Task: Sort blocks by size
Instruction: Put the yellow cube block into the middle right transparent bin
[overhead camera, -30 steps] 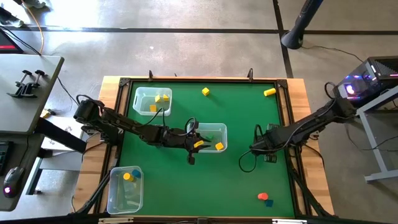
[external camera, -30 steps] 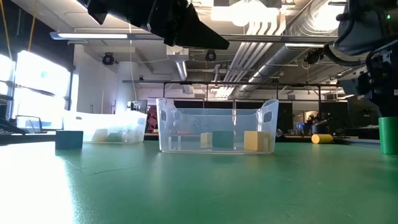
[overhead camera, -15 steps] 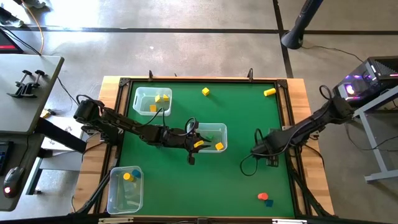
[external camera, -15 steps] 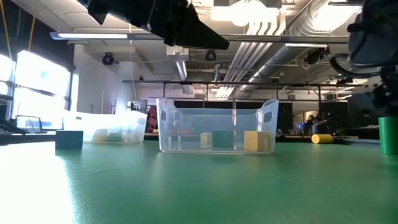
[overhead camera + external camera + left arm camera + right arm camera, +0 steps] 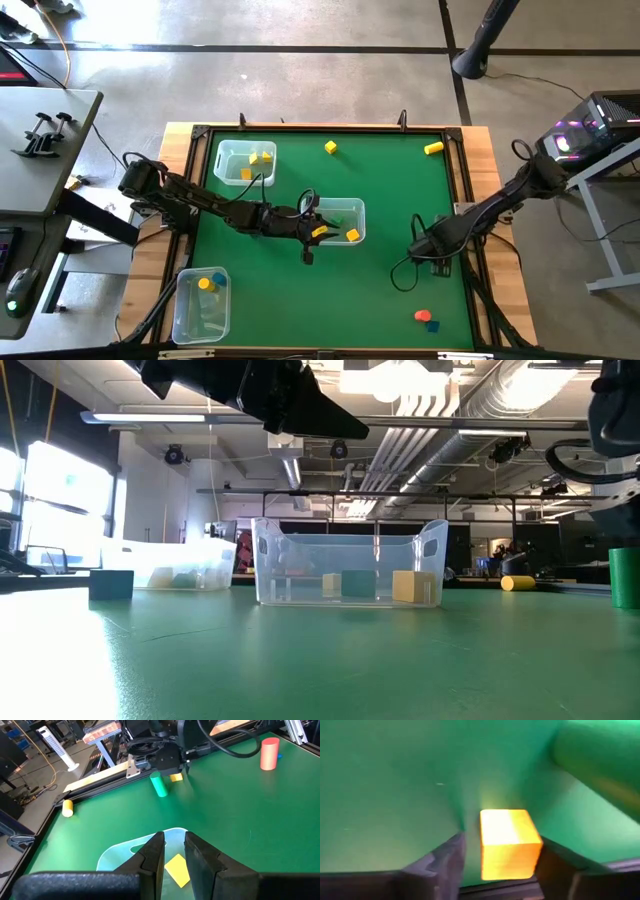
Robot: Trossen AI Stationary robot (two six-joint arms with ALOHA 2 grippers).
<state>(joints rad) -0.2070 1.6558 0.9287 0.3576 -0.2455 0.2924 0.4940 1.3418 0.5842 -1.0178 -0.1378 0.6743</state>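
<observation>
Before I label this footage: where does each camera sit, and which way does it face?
High: overhead, looking down; both arms, middle bin.
Low: at table height, level across the table; same bin.
Left wrist: behind the left gripper, over that bin, facing the right gripper.
Right wrist: at the right gripper, yellow block between the fingers.

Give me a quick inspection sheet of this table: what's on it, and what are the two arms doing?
Surface: green mat in a wooden frame.
Job's things: three clear bins, each holding blocks; loose yellow blocks at the far edge; an orange cylinder near the front; a green cylinder.
Clutter: nothing seen.
Grippers: left gripper over the middle bin, jaws nearly together, empty; right gripper low on the mat, jaws either side of a yellow cube.
Cables: black loops at both arms.
Surroundings: side desk, lit computer case.
</observation>
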